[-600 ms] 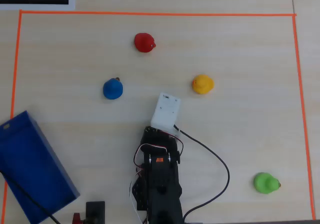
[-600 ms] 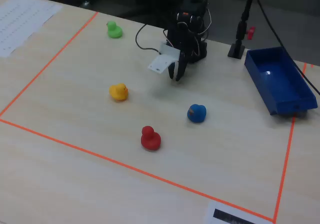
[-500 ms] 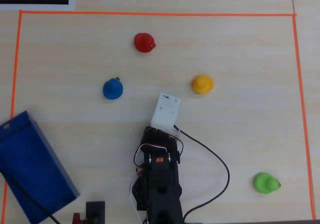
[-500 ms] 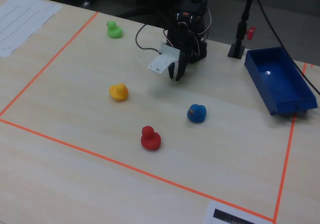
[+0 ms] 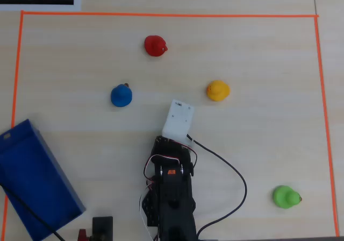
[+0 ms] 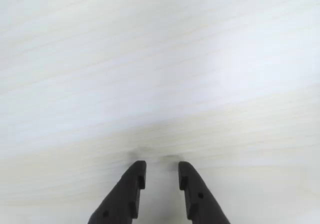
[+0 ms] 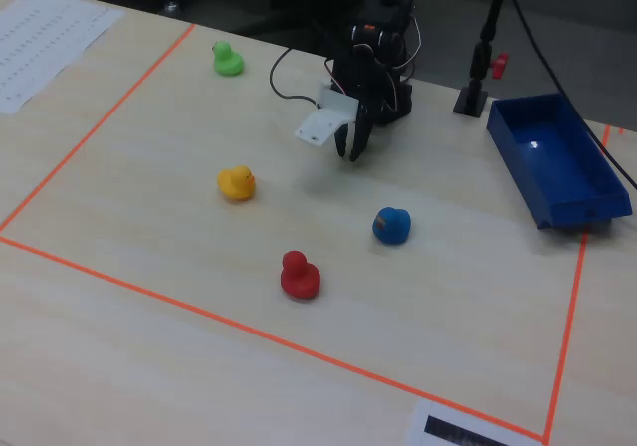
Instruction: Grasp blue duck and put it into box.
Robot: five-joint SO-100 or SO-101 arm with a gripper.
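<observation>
Nothing of the task is done yet: the blue duck [image 5: 121, 95] sits on the table [image 5: 258, 144] at about ten o'clock from the gripper [image 7: 350, 150] in the overhead view, well apart from the empty blue box [image 5: 32, 176] at eight o'clock. In the wrist view the jaws stand slightly parted, holding nothing.
</observation>
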